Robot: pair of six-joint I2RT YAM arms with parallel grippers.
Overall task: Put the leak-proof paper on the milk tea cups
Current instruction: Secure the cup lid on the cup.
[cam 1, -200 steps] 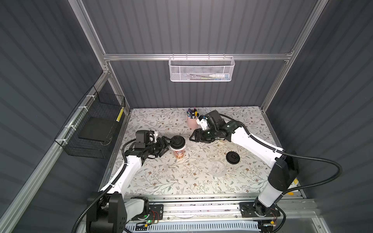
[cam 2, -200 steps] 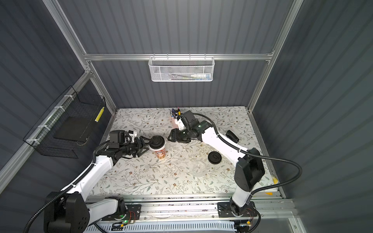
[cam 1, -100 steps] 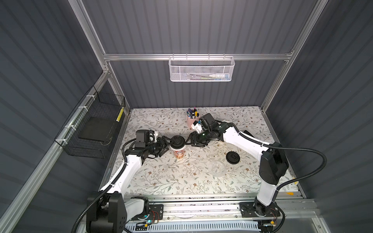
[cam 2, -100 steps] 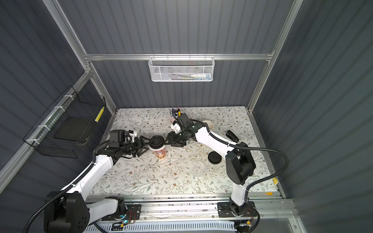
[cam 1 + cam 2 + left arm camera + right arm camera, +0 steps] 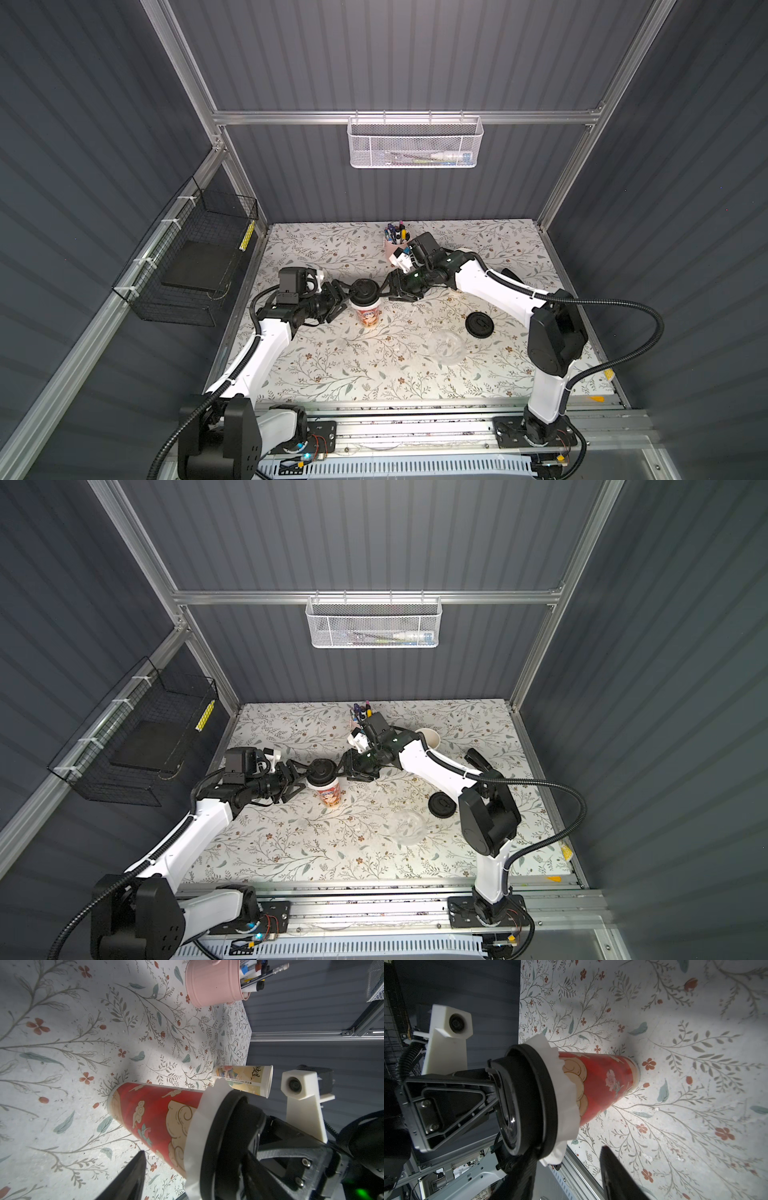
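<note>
crinkly white film sheet (image 5: 566, 1093) being pinned under round black plastic lid (image 5: 364, 289) on red-orange paper cup (image 5: 368, 318); left gripper (image 5: 343, 297), right gripper (image 5: 390, 293) being held half-spread beside it, gripping nothing. cream-yellow cup (image 5: 430, 737) beyond red cup being left uncovered.

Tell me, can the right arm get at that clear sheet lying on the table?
Probably yes. The sheet lies uncovered on that arm's side, only a loose black lid beside it. The right tool must first leave the red cup.
</note>
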